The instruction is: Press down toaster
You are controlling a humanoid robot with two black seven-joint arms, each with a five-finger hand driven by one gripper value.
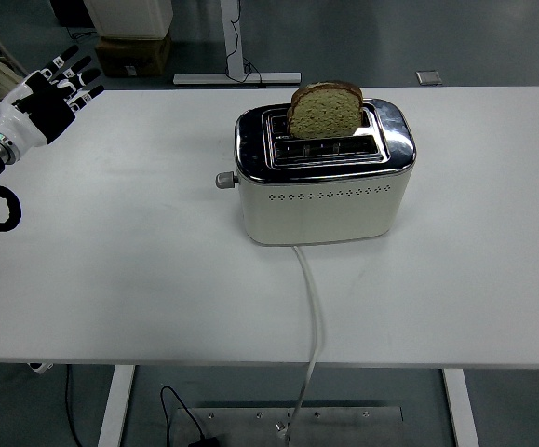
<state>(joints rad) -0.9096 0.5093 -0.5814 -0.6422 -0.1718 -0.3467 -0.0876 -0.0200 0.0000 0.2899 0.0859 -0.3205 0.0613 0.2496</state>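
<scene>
presently left hand (53, 88) fingers spread, empty, well left of toaster (323, 174); bread slice (325, 109) standing up in its slot.

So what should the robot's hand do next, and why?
Probably swing the left hand rightward and down toward the lever on the toaster's left end. The hand hangs open over the table's far left, well away from it, and the bread stands high in its slot, so nothing is pressed yet.

Bright even light, sharp focus, glare on toaster (325, 177) top
</scene>
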